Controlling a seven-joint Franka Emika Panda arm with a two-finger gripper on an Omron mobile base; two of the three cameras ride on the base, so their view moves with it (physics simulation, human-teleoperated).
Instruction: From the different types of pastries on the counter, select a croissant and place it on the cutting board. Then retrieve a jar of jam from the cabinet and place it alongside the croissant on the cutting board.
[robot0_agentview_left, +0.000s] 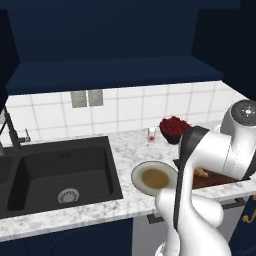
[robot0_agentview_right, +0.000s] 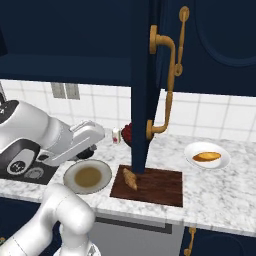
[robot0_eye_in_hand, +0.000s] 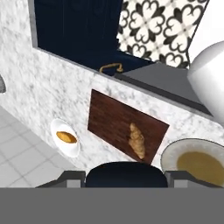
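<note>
The croissant (robot0_agentview_right: 130, 178) (robot0_eye_in_hand: 137, 140) lies at the left end of the dark wooden cutting board (robot0_agentview_right: 155, 186) (robot0_eye_in_hand: 109, 120) on the marbled counter (robot0_agentview_right: 220, 195). In the left base view the croissant (robot0_agentview_left: 201, 173) peeks out beside my arm, which covers most of the board (robot0_agentview_left: 212, 179). Another of the pastries (robot0_agentview_right: 206, 156) (robot0_eye_in_hand: 66, 137) rests on a white plate. My gripper (robot0_agentview_right: 101, 135) hovers over the board; its fingers are not discernible. The navy cabinet (robot0_agentview_right: 215, 45) has its door (robot0_agentview_right: 141, 100) swung open, edge-on over the board. The jar of jam is out of view.
A round beige plate (robot0_agentview_left: 137, 175) (robot0_agentview_right: 70, 175) sits left of the board. A dark bowl of red berries (robot0_agentview_left: 173, 127) and a tiny glass (robot0_agentview_left: 151, 134) stand by the tiled wall. The black sink (robot0_agentview_left: 60, 170) takes up the counter's left. Brass handles (robot0_agentview_right: 169, 85) stick out from the door.
</note>
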